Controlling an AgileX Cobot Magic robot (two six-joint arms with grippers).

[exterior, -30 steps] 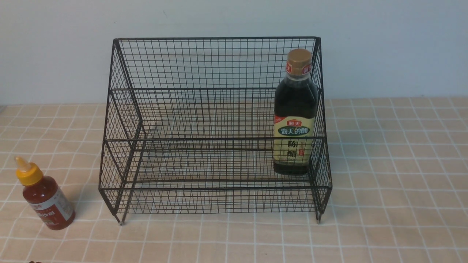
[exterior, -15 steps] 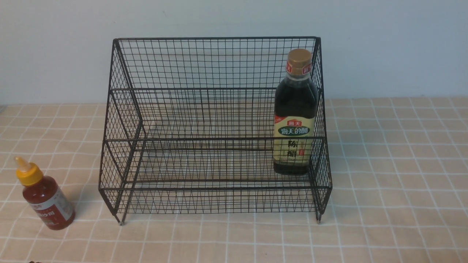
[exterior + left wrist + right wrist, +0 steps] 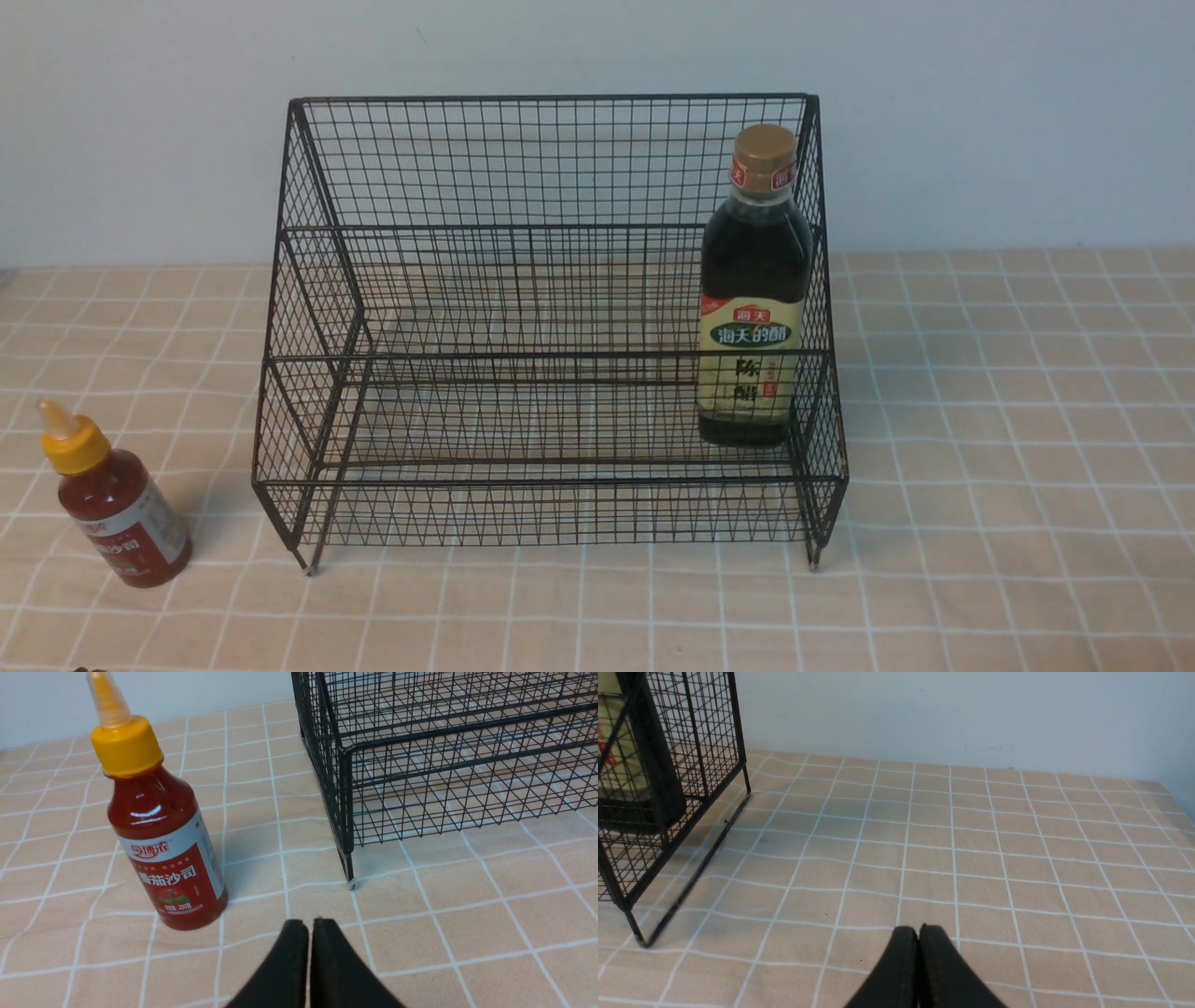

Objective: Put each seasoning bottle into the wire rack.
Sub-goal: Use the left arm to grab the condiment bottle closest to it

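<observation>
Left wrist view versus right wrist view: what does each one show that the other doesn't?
Only the left wrist view shows the red sauce bottle, standing on the cloth outside the rack near one of its front feet, and the left tool, shut and holding nothing.

Only the right wrist view shows the dark vinegar bottle, standing inside the rack behind the mesh, and the right tool, also shut.

Both show part of the wire rack, the checked tablecloth and the pale wall.
</observation>
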